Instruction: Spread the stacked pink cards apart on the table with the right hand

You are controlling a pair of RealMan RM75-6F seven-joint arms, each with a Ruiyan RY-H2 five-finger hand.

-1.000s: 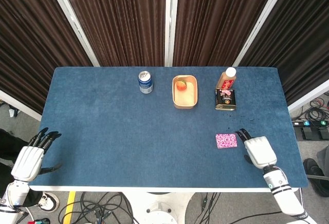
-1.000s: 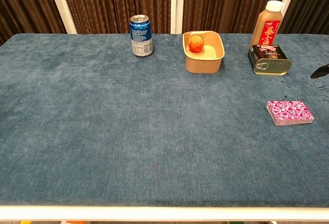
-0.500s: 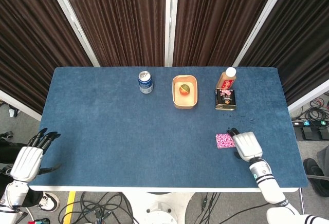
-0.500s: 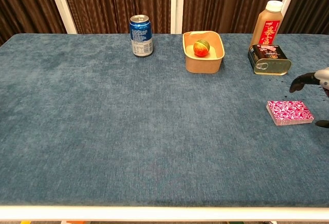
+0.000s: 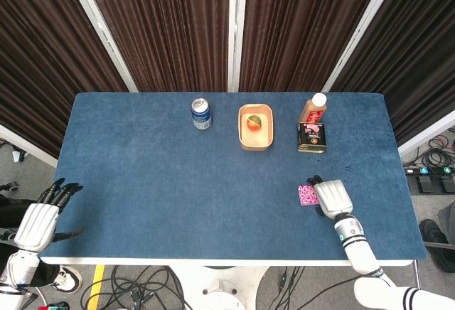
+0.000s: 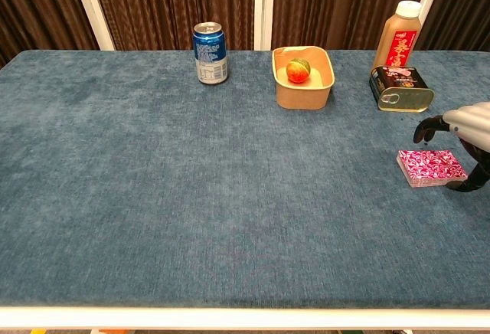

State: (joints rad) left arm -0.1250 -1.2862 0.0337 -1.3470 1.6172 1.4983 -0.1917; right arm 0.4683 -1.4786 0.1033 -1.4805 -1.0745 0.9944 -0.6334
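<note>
The pink patterned card stack (image 6: 431, 167) lies squared up on the blue table near its right front. From the head view only the left part of the card stack (image 5: 307, 195) shows, the rest being under my right hand (image 5: 331, 198). My right hand (image 6: 464, 136) hovers over the stack's right end with fingers curved down; contact with the cards is not clear. My left hand (image 5: 41, 219) hangs off the table's front left corner, fingers apart and holding nothing.
Along the back stand a blue soda can (image 5: 201, 113), a tan bowl (image 5: 255, 136) with a small fruit (image 6: 298, 70) in it, a brown bottle (image 5: 312, 108) and a dark tin (image 5: 311, 138). The table's front edge (image 5: 213, 259) runs below my right forearm.
My right hand has moved left from beside the card stack to over its right end. The fruit in the bowl has shifted a little. The left hand has barely moved.
</note>
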